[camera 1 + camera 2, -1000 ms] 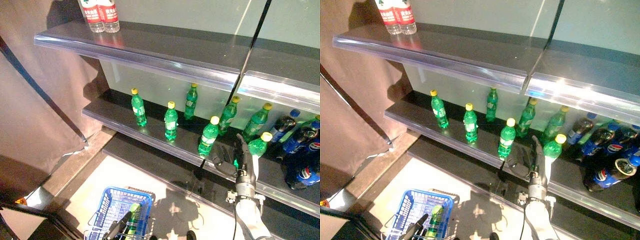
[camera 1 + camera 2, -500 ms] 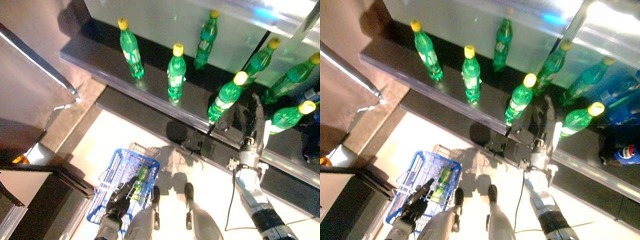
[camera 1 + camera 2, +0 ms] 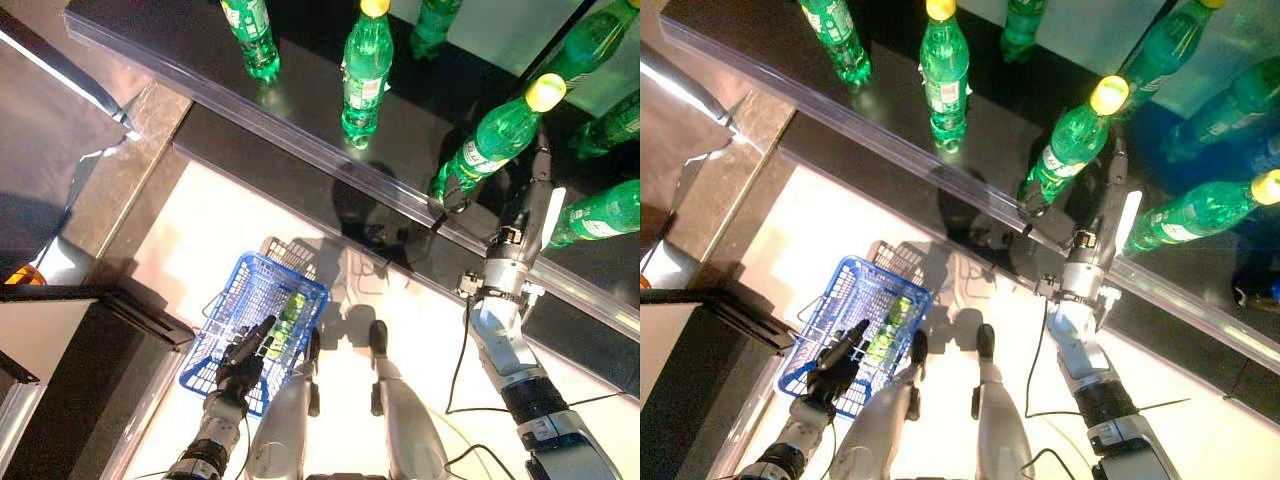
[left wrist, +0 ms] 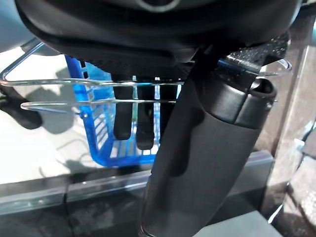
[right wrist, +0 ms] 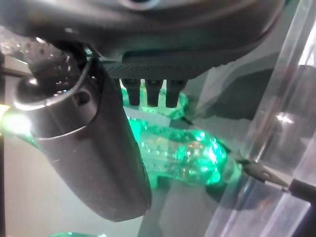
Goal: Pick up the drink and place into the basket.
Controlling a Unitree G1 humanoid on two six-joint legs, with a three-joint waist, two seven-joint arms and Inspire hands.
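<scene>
**Right hand at a shelf bottle, left hand on the basket**

Nearest, the left hand [image 3: 243, 357] is hanging over the blue basket [image 3: 222, 330] on the pale floor [image 3: 200, 240]. In its wrist view, its fingers [image 4: 129, 116] are hooking over the wire handle [image 4: 59, 83], curled round it. One green bottle [image 3: 281, 322] is lying inside the basket.

Further out, the right hand [image 3: 533, 205] is reaching onto the dark shelf [image 3: 300, 120], its fingers extended and loose beside a yellow-capped bottle [image 3: 495, 135]. They are not closing on it; the wrist view is showing the fingertips [image 5: 148, 93] just at the green plastic [image 5: 182, 150], with the thumb [image 5: 86, 143] alongside.

Beyond, more bottles [image 3: 366, 70] are standing upright along the shelf, well apart from each other.
</scene>
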